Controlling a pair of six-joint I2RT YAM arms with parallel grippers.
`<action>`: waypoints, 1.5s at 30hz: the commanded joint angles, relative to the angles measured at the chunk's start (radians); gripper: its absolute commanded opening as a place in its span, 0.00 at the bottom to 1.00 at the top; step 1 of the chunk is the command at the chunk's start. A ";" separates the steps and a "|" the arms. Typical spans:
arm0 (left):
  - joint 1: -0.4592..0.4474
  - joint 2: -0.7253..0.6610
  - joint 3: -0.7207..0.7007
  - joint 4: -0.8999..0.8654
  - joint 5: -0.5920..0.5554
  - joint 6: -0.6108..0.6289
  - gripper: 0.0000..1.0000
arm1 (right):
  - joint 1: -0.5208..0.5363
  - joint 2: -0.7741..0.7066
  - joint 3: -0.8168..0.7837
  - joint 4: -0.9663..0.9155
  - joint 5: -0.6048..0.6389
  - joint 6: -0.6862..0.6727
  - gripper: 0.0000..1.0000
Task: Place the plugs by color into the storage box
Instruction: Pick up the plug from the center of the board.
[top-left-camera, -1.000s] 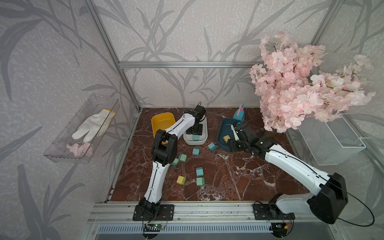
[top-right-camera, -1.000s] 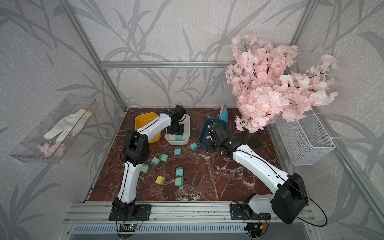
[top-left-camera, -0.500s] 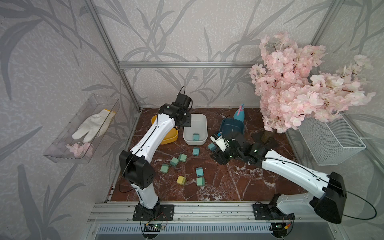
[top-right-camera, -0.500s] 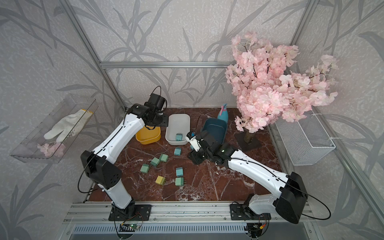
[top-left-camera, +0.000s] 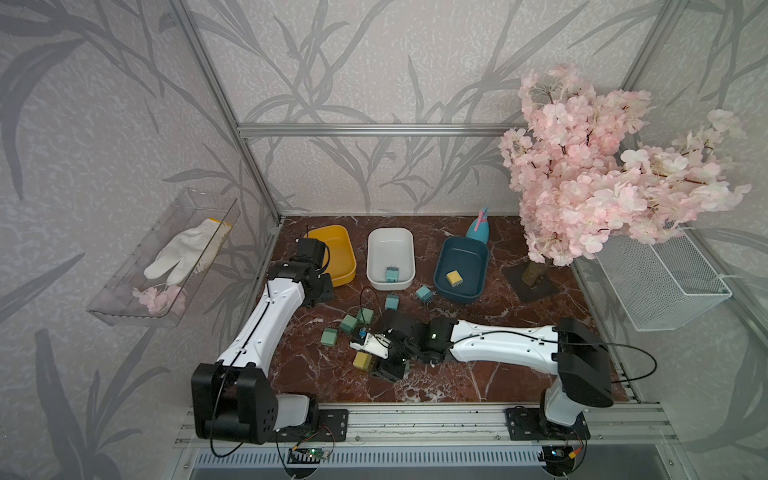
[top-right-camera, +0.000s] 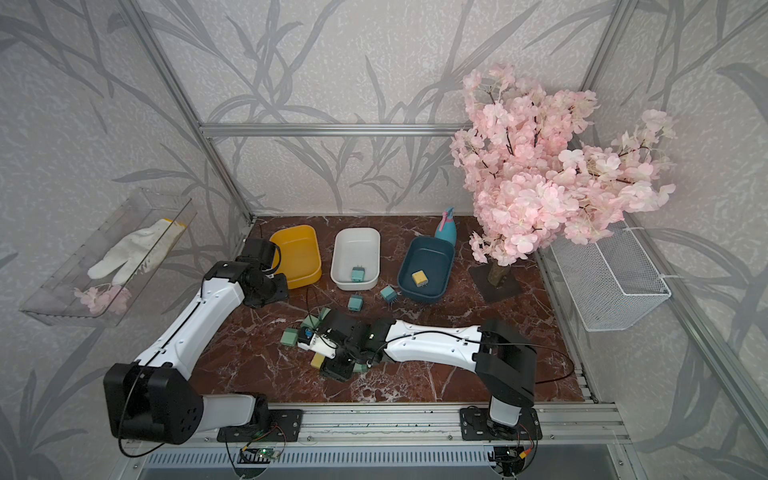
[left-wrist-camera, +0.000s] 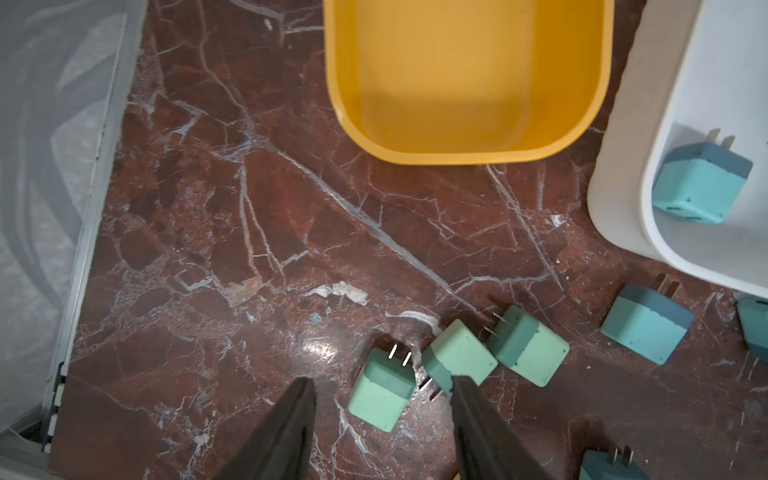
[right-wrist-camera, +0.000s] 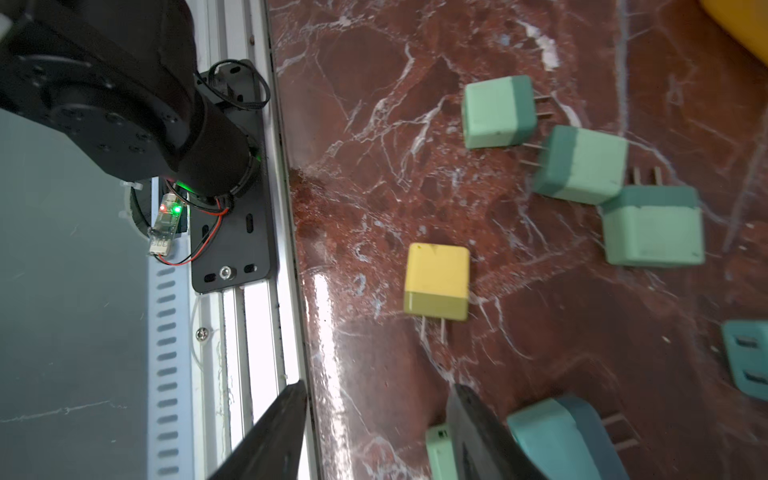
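Right hand (right-wrist-camera: 378, 386) now amid loose plugs (right-wrist-camera: 579, 164)

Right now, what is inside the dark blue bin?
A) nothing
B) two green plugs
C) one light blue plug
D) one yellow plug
D: in both top views a single yellow plug lies on the floor of the dark blue bin. The only other binned plug, a light blue plug, sits in the white bin, and the yellow bin holds nothing.
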 joint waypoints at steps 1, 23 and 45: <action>0.023 -0.049 -0.034 0.064 0.000 0.002 0.56 | 0.022 0.082 0.073 0.001 0.037 -0.019 0.59; 0.067 -0.093 -0.113 0.158 0.056 -0.019 0.56 | -0.010 0.320 0.246 -0.107 0.172 0.049 0.63; 0.102 -0.045 -0.101 0.170 0.165 -0.006 0.55 | -0.013 0.340 0.296 -0.114 0.226 0.120 0.66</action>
